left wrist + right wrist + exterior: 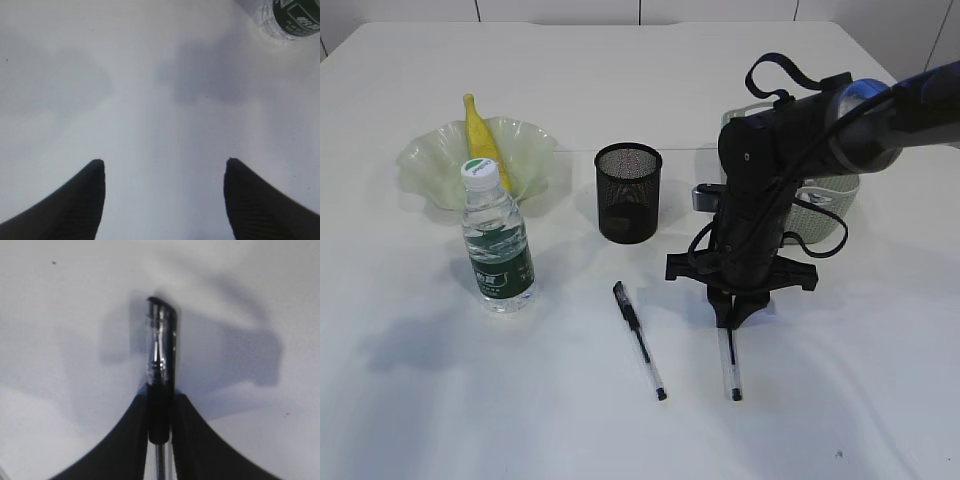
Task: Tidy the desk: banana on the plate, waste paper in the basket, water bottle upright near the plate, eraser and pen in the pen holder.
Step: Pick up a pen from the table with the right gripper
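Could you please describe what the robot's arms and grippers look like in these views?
The right arm is matte black with a blue ring near its joint and looped black cables along it. The right gripper and left gripper both have black, tapering, finely ribbed fingers. No markings are legible.

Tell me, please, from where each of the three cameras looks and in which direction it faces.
Exterior view: in front of the desk, raised, looking down at a slant; shows the right arm and right gripper.
Left wrist view: on the left arm, facing down at bare desk and the water bottle; shows the left gripper, open.
Right wrist view: on the right arm, facing down; fingers clamp a pen.
Shared: that pen and bottle appear in the exterior view too.
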`<control>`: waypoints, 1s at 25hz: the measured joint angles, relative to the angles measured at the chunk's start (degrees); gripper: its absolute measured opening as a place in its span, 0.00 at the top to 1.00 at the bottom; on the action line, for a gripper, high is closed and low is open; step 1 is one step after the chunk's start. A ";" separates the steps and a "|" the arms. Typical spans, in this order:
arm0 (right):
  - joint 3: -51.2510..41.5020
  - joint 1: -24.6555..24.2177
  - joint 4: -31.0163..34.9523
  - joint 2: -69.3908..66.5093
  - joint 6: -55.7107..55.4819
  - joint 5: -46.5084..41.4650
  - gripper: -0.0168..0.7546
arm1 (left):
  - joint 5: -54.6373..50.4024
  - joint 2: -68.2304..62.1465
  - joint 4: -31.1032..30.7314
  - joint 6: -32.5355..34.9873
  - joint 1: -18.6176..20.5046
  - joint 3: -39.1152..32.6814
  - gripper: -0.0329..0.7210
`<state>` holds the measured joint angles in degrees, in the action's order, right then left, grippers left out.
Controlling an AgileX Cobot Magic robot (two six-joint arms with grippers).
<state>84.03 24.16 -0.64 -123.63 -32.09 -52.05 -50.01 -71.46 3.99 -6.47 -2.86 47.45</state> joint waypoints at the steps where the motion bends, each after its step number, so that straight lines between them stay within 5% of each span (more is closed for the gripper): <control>1: 0.00 0.00 0.00 0.00 0.00 0.00 0.84 | 0.00 0.00 0.00 0.00 0.00 0.00 0.27; 25: 3.12 0.00 -9.48 0.00 5.79 -7.39 0.89 | 0.00 0.00 0.00 0.00 0.00 0.00 0.27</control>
<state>87.16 24.16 -10.13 -123.63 -26.30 -59.44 -50.01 -71.46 3.99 -6.47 -2.86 47.45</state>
